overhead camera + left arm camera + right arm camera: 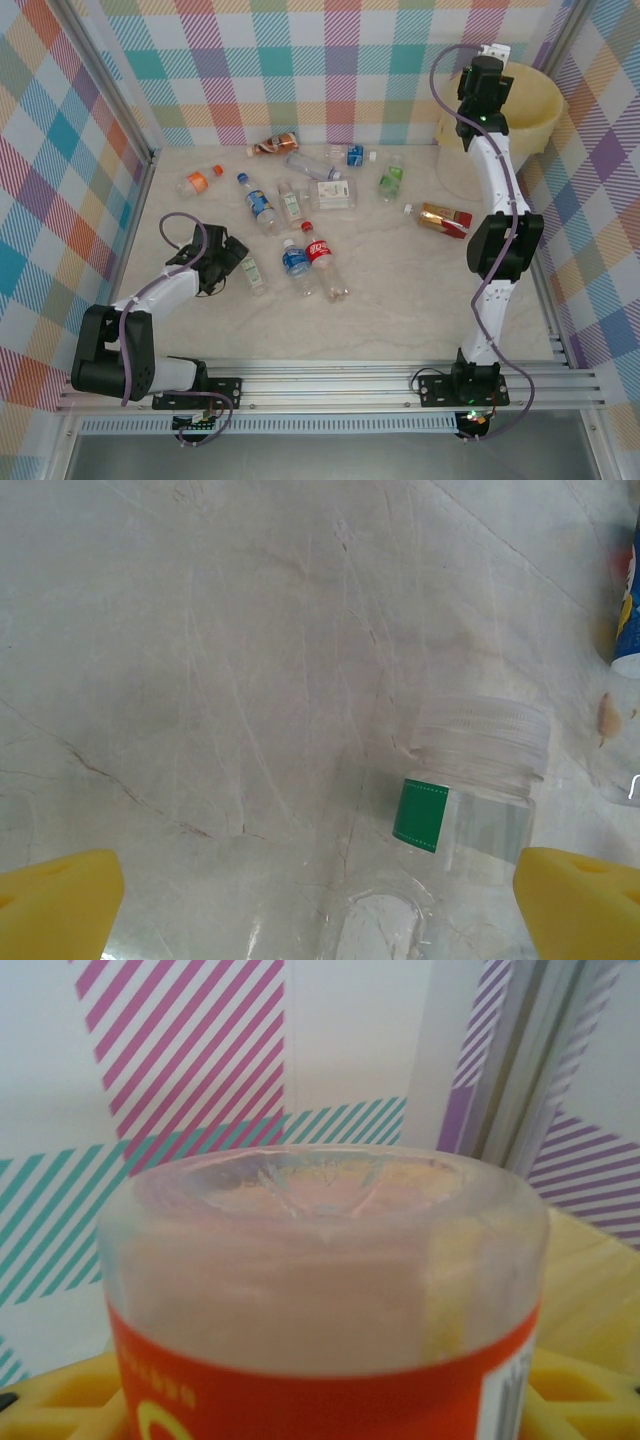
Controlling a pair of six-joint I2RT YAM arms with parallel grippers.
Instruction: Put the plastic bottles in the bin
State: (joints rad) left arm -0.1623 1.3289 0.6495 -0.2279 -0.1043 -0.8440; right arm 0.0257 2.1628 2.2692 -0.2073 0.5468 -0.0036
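Note:
My right gripper (492,52) hangs over the near rim of the bin (545,95), a large cream-yellow bucket at the far right. Its yellow fingers (585,1395) flank an orange-labelled clear bottle (320,1260), base toward the wall. My left gripper (235,258) stands open low over the table at the left. A clear bottle with a green label (478,800) lies between its yellow pads (580,905), close to the right one, untouched. Several more plastic bottles lie across the table, among them a red-labelled one (322,256) and a blue-labelled one (296,262).
A red-and-gold bottle (445,217) lies by the right arm's elbow. A brown bottle (275,144) and an orange-capped one (200,180) lie near the back left. Checked walls close in the table on three sides, and a metal rail (330,385) runs along the near edge.

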